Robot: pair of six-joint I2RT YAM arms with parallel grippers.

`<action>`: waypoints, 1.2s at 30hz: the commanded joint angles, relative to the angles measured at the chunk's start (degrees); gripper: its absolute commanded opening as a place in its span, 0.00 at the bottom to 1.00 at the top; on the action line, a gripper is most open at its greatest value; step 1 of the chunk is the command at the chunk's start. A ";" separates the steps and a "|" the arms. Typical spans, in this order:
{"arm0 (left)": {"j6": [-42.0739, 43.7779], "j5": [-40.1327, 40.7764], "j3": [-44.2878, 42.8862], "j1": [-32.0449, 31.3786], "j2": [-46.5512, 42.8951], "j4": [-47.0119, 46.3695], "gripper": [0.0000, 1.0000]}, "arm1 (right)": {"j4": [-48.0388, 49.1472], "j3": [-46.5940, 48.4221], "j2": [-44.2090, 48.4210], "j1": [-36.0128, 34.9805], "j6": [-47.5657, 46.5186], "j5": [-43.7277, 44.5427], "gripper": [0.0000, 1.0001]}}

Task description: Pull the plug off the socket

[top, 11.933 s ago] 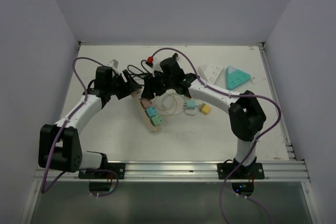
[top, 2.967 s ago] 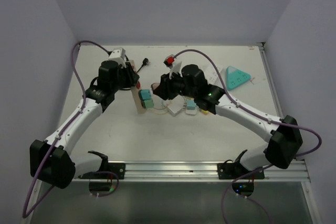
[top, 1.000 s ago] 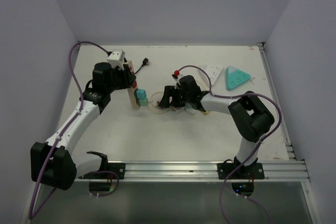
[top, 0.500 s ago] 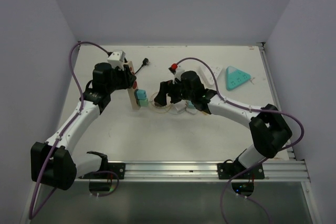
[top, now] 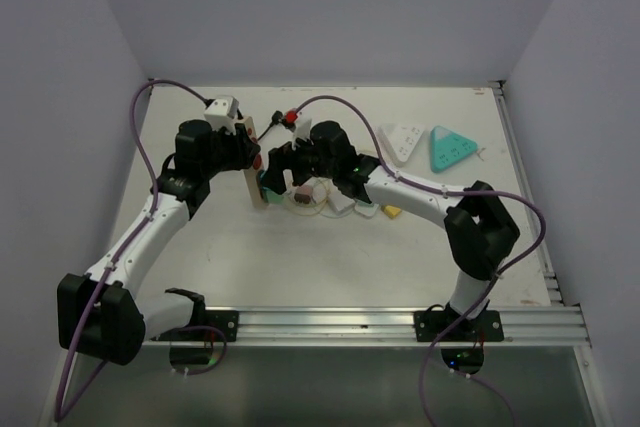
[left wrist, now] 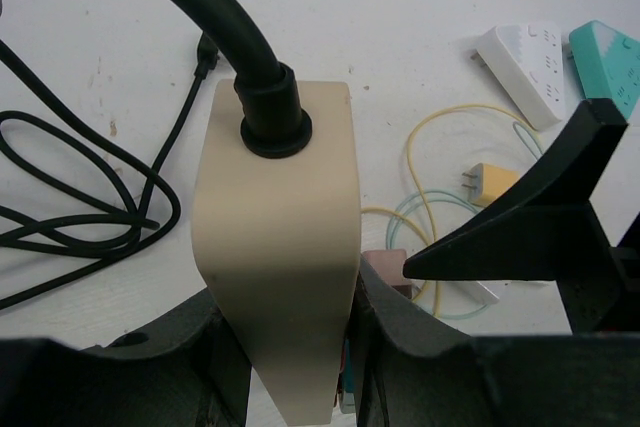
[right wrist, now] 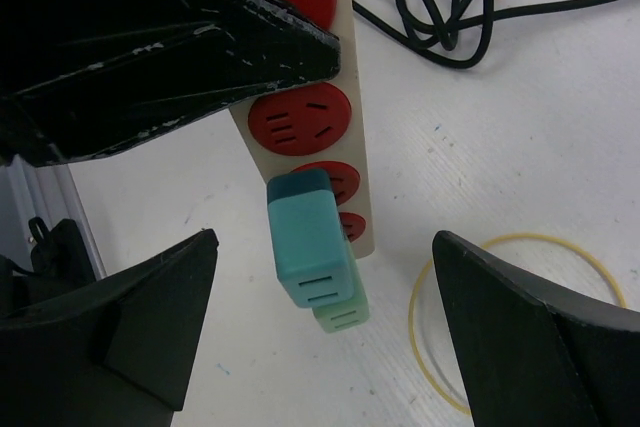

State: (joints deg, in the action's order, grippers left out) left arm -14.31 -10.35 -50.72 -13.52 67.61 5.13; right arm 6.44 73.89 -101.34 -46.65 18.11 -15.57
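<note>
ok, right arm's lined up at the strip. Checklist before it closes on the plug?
1. Power strip clamped by the left gripper: ok, shut on it.
2. Right gripper open: ok, jaws wide.
3. Teal plug between the right jaws: ok, one on either side, neither touching.
4. Teal plug seated in the strip: ok, it is plugged in.
5. Green plug out of the grip: cannot tell. It sits right against the teal plug and may get caught too.
6. Yellow cable loop out of the jaws: ok, it lies flat on the table beside the strip.
</note>
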 commanded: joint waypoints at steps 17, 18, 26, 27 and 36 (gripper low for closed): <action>-0.20 -0.73 -0.87 -0.10 -1.87 -7.15 0.00 | -5.11 9.26 -6.60 -2.74 -4.92 -0.69 0.17; 0.06 -0.29 -0.96 -0.10 -1.87 -6.71 0.00 | -5.38 9.08 -6.33 -2.65 -5.01 -0.43 0.05; 2.88 5.87 -1.66 -0.10 -2.05 -5.21 0.00 | -7.84 5.48 -1.06 -2.65 -5.89 2.12 0.00; 2.88 5.08 -1.58 -0.10 -1.96 -5.21 0.00 | -7.84 4.96 -0.36 -2.74 -5.89 2.13 0.00; -1.07 0.33 -2.10 -0.19 -0.12 -2.49 0.59 | -6.79 4.86 1.58 -2.65 -5.54 1.78 0.00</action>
State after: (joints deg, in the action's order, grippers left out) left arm -15.31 -11.49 -50.74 -14.39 67.29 4.54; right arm -0.82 78.39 -104.40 -49.47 12.95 -14.37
